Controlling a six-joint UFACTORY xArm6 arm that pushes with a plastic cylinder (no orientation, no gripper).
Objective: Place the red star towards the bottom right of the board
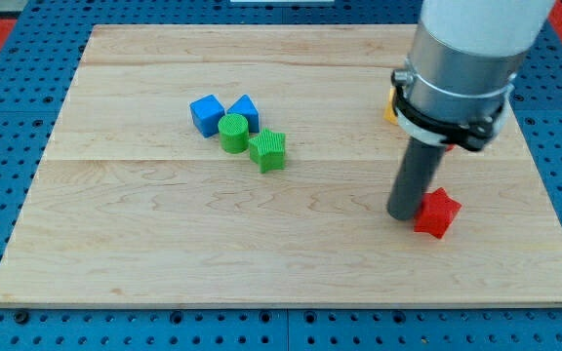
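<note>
The red star (437,212) lies on the wooden board (213,253) at the view's right, a little below the middle. My tip (404,214) rests on the board right against the star's left side. The dark rod rises from there into the grey and white arm, which covers the board's upper right.
Two blue blocks (206,113) (245,110) sit above a green cylinder (232,133) and a green block (268,150), clustered left of centre. A yellow block (390,107) peeks out from behind the arm at the upper right. Blue pegboard surrounds the board.
</note>
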